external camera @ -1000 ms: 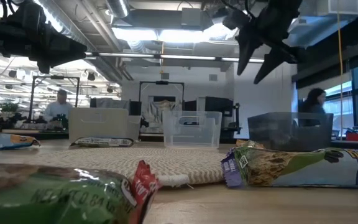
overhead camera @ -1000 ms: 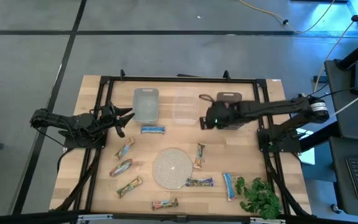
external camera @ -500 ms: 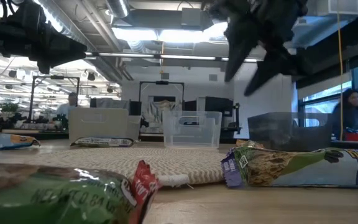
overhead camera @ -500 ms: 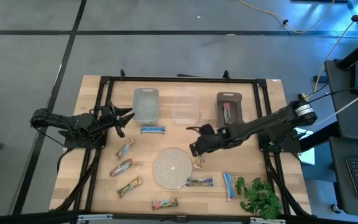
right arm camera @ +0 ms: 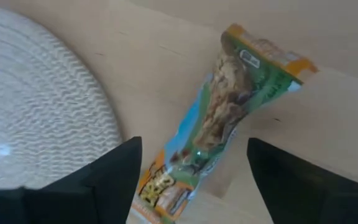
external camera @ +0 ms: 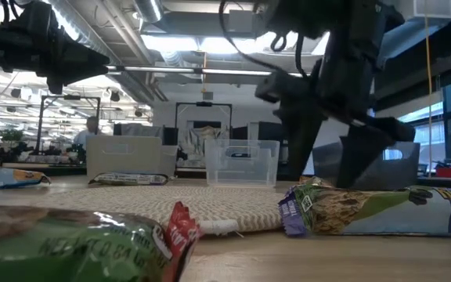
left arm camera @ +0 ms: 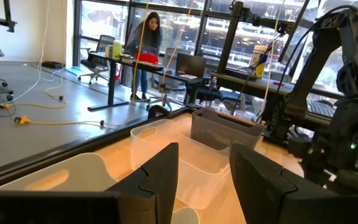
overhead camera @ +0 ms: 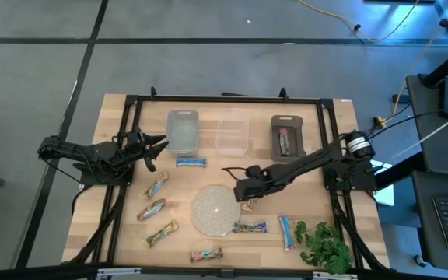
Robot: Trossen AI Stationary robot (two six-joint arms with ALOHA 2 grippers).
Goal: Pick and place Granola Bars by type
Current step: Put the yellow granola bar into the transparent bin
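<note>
Right hand (overhead camera: 243, 190), fingers apart, low over tan-green wrapped granola bar (right arm camera: 219, 124) lying just right of round pale woven mat (overhead camera: 215, 210). Left hand (overhead camera: 152, 150), fingers apart, idle at table's (overhead camera: 317, 194) left edge.

Right claw (overhead camera: 238, 189) low, fingers spread — left claw (overhead camera: 152, 148) open, idle.
</note>
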